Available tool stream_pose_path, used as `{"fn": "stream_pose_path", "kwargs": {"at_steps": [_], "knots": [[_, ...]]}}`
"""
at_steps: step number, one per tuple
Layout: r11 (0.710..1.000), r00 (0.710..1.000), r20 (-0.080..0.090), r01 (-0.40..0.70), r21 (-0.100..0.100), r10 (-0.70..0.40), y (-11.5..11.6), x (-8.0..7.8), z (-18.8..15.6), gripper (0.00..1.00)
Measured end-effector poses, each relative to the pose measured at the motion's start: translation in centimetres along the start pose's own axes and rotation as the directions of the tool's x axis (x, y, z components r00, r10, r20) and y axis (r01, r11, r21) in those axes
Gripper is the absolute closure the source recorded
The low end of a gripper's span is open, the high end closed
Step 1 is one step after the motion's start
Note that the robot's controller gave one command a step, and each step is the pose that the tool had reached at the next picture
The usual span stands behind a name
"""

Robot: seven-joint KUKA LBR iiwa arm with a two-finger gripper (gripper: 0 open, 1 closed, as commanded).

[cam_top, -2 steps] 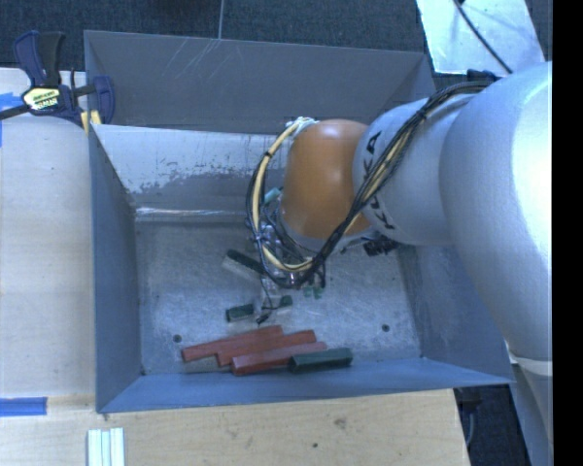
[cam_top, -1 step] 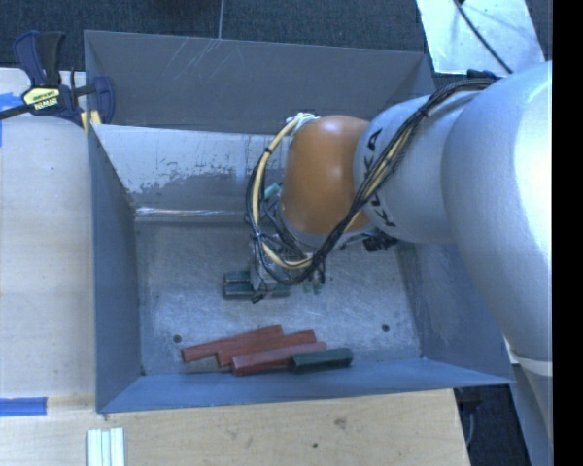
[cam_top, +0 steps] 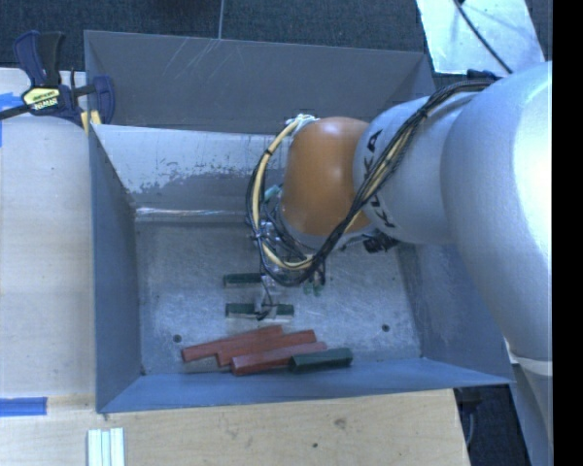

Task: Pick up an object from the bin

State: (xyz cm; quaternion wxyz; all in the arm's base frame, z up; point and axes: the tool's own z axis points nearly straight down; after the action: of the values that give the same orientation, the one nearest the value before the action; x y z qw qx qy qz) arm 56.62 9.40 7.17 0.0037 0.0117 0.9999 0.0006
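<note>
My gripper [cam_top: 258,295] hangs under the orange wrist cover, low over the middle of the bin floor. Two dark green blocks lie apart on the bin floor under it. Just in front of it, along the bin's front wall, lie three long red-brown blocks: two are closer to the gripper, the other [cam_top: 262,363] is right against the wall. Another dark green block [cam_top: 322,360] lies end to end with the last one, to its right. The nearer of the two green blocks under the gripper is a short gap behind the red-brown blocks and does not touch them.
The arm and its orange cover with cables reach in from the right and hide the bin's back right part. Bare floor shows on the left side of the bin and to the right of the gripper.
</note>
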Motion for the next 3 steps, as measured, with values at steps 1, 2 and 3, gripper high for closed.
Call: {"fn": "stream_pose_path", "kwargs": {"at_steps": [1,2,3], "knots": [[1.0,1.0,0.0,0.0,0.0,0.0,-0.01,0.06,-0.08,1.0],[1.0,1.0,-0.004,0.0,0.001,0.0,-0.03,0.17,0.12,0.0],[1.0,1.0,-0.002,0.001,0.0,-0.001,0.02,0.08,0.03,1.0]]}}
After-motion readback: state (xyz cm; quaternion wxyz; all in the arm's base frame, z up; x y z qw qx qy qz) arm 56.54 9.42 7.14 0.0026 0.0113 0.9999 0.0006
